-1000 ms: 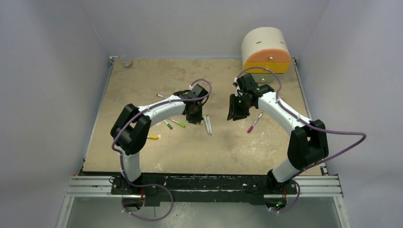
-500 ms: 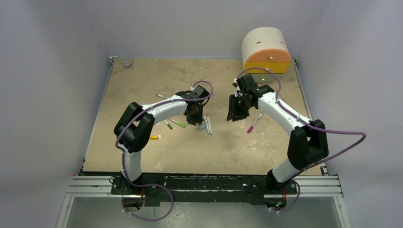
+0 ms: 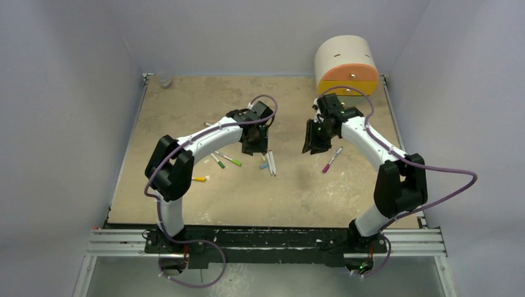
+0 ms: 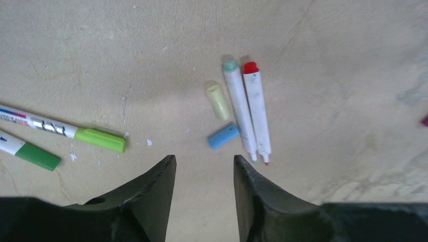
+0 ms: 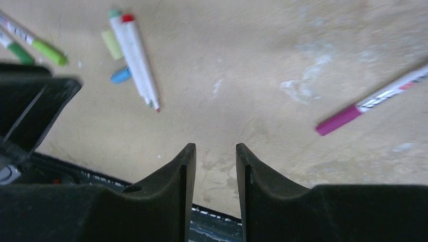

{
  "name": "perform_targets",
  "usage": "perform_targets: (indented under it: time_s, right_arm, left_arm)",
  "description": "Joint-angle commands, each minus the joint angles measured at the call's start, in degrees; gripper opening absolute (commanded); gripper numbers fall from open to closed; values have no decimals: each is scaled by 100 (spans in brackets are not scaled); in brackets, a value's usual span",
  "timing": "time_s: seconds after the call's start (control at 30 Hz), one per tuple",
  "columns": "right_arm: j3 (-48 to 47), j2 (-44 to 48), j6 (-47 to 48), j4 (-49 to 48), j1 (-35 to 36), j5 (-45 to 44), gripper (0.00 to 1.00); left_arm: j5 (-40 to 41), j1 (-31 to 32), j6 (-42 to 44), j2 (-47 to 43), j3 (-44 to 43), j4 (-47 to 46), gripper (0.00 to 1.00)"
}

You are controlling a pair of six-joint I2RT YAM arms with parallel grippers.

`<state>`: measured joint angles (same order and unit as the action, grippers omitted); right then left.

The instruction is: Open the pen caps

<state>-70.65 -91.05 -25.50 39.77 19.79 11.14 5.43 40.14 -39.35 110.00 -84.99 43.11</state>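
Note:
Two uncapped white pens (image 4: 250,113) lie side by side on the table, tips toward me. A loose yellow cap (image 4: 218,101) and a loose blue cap (image 4: 223,136) lie just left of them. My left gripper (image 4: 204,159) hovers above the table near the blue cap, open, with nothing between its fingers. Further left lie a light-green-capped pen (image 4: 101,139) and a dark-green-capped pen (image 4: 36,156). My right gripper (image 5: 215,147) hangs open and empty, jaws narrowly apart, over bare table. A magenta-capped pen (image 5: 339,120) lies to its right. From above, the grippers (image 3: 255,147) (image 3: 312,146) face each other at mid-table.
A round cream-and-orange drawer unit (image 3: 345,65) stands at the back right corner. An orange-capped pen (image 3: 199,179) lies near the left arm, and another pen (image 3: 209,124) lies beyond it. A small clear object (image 3: 164,79) sits at the back left corner.
My left gripper has opened, and the blue cap now lies on the table beside the two uncapped pens. Both grippers have drawn slightly toward the back of the table.

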Motion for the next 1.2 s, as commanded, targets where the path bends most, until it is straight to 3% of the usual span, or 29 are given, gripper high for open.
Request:
perform_targets:
  time_s: [0.0,0.07,0.33,0.63,0.9,1.17]
  right_arm:
    - [-578,-222,196,181,-636,-513,40]
    - [-875,-429,259,258,-826,-793,44]
    - [-2382,-1742,433,332,-1065,-1474,44]
    - [-3779,-3137,661,439,-1065,-1414,41]
    - [-3833,-3476,805,192,-1061,-1497,40]
    - [-3148,-3407,869,-149,-951,-1469,38]
  left_arm:
    - [41,-44,51,-844,-540,476,47]
    - [-7,-48,34,-1061,-604,599,49]
    - [-10,-43,-64,-1757,-521,919,57]
    - [159,-48,-31,-2265,-280,1083,58]
    - [212,-48,-125,-2452,-108,1090,58]
    - [192,-42,-177,-2427,-105,1094,59]
